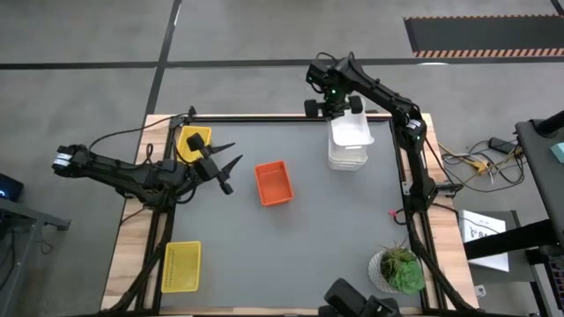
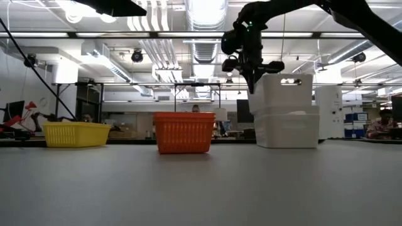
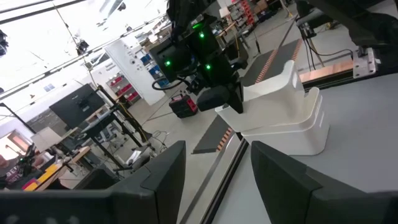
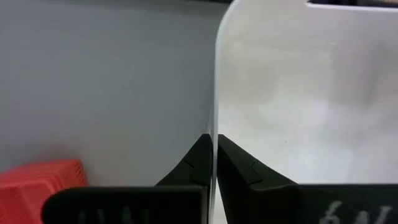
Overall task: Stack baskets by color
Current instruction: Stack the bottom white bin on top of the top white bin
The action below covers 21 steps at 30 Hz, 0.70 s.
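Grey tabletop (image 1: 308,238) in a wood frame, open workshop behind. My right gripper (image 1: 337,113) pinches the top white basket's (image 1: 352,130) rim at the far edge; left gripper (image 1: 231,167) spread, empty.

White baskets (image 1: 349,143): stacked, 1 o'clock, top one tilted. Orange basket (image 1: 272,183): centre. Yellow baskets: one at 10 o'clock (image 1: 191,141), one at 7 o'clock (image 1: 181,266).

Right gripper (image 4: 213,163) clamped; left gripper (image 1: 231,170) spread.

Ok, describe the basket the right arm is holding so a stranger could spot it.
Look at the table's far right corner, where white baskets sit stacked. It is the top white basket, tilted, its rim pinched by the right gripper; the white stack beneath sits free.
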Available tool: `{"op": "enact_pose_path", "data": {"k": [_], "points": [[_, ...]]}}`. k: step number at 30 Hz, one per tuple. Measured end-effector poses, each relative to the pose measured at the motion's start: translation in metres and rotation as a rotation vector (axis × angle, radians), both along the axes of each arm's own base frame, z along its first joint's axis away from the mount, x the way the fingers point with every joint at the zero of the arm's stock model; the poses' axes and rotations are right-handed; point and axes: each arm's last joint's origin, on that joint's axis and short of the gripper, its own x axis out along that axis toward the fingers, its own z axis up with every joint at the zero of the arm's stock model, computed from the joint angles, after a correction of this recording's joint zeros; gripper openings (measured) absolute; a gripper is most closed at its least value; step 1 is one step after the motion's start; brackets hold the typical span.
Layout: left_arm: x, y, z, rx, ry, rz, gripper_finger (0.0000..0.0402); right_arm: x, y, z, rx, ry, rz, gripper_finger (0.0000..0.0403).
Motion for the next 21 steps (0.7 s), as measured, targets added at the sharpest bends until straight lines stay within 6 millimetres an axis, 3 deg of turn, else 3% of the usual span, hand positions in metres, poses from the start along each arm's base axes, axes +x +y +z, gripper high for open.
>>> {"op": "enact_pose_path", "data": {"k": [7, 21], "points": [[0.000, 0.000, 0.000, 0.000, 0.001, -0.001, 0.0166, -0.003, 0.000, 0.002, -0.033, 0.023, 0.013, 0.0016], [0.000, -0.001, 0.000, -0.002, 0.000, -0.007, 0.0166, -0.009, -0.001, 0.015, 0.034, -0.086, 0.025, 0.0120]]}}
